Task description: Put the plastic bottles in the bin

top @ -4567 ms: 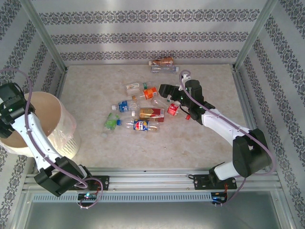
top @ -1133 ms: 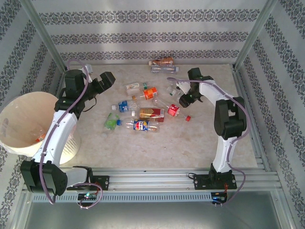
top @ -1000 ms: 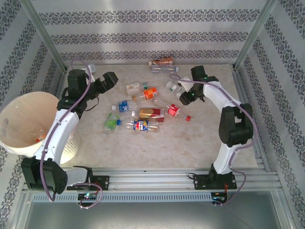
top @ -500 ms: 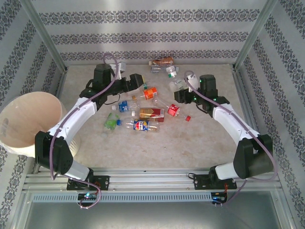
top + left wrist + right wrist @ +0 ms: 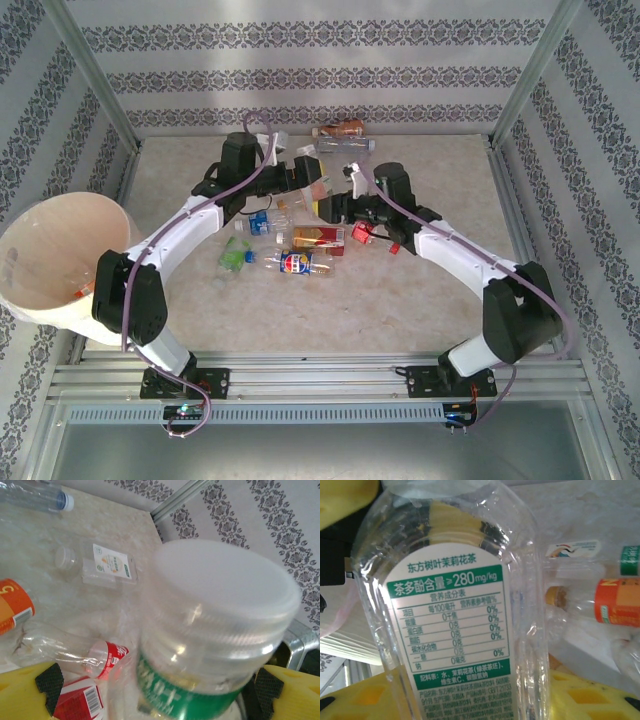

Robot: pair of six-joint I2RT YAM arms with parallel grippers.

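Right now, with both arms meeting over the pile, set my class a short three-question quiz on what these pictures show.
1. True or false: the bin stands at the right edge of the table.
2. Multiple choice: the bottle held up by the right pincer has a label of which colour? A red, B green, C blue.
3. Fill in: seen from the left wrist, that bottle's cap is ____.

Key: 1 false, it stands at the left edge; 2 B; 3 white.
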